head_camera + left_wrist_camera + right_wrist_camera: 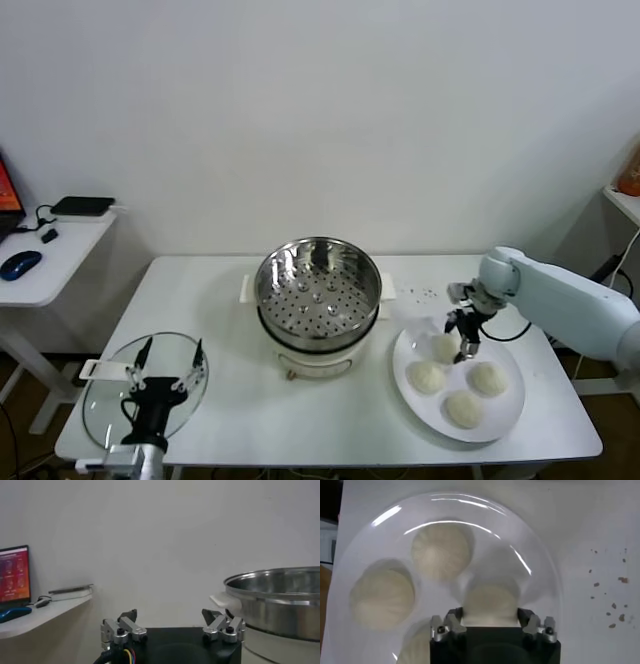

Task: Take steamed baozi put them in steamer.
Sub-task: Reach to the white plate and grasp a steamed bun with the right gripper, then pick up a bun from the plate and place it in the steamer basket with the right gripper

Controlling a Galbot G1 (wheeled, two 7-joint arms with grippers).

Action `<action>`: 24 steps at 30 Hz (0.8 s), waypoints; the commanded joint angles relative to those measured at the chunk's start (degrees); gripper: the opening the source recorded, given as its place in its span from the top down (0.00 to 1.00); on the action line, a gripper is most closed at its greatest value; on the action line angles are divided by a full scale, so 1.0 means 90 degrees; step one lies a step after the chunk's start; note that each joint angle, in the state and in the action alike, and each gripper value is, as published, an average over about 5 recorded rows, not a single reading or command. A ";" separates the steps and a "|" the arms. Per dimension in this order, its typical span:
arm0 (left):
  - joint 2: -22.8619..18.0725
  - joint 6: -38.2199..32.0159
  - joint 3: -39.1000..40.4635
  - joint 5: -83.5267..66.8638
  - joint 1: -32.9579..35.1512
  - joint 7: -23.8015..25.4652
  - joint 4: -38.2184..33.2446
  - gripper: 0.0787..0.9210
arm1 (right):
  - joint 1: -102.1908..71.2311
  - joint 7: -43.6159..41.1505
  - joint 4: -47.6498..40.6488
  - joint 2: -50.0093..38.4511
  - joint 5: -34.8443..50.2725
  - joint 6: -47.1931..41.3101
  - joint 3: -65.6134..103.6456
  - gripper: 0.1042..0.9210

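Four off-white steamed baozi lie on a white plate (pixel 505 425) at the right of the table. My right gripper (pixel 457 342) (pixel 488 614) is down over the baozi nearest the steamer (pixel 443 347) (pixel 489 600), its fingers closing on both sides. The others rest free (pixel 427 376) (pixel 487 377) (pixel 464 409). The steel steamer (pixel 318 305) (pixel 275 600) stands mid-table on its cream base, with nothing in it. My left gripper (pixel 172 352) (pixel 169 615) is parked open at the front left.
A round glass lid (pixel 110 390) lies under the left gripper near the table's front left corner. Crumbs (pixel 425 294) dot the table behind the plate. A side desk (pixel 60 250) with a mouse stands to the left.
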 commanded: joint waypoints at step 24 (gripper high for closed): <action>0.0009 0.0016 -0.0028 -0.0012 0.0048 -0.0011 0.0017 0.12 | 0.3141 -0.0114 0.1516 -0.0227 0.0748 0.0903 -0.1629 0.40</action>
